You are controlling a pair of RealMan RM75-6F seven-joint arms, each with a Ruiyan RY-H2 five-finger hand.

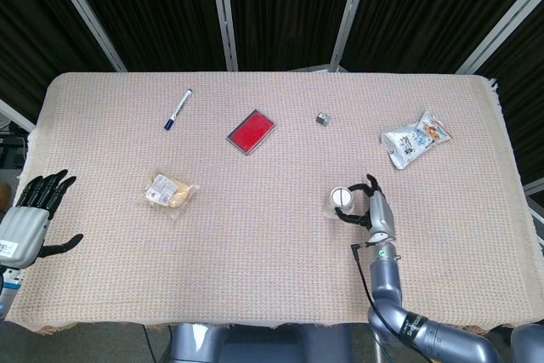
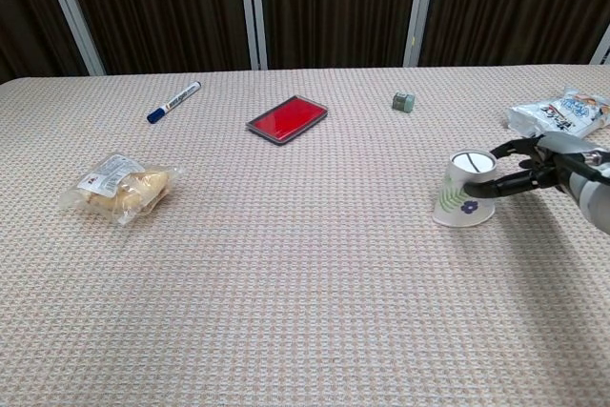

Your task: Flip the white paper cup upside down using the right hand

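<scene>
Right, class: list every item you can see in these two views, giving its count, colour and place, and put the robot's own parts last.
table: one, covered in beige woven cloth, fills both views.
white paper cup: one, white with a purple flower print, upside down near the table's right side, base up.
marker pen: one, white with blue cap, far left.
red case: one, red with dark rim, far centre.
small cube: one, grey-green, right of the red case.
bread packet: one, clear with tan contents, left side.
snack bag: one, white printed, far right.
left hand: one, black and silver, at the left edge, fingers spread.
right hand: one, black and silver, fingers around the cup.
</scene>
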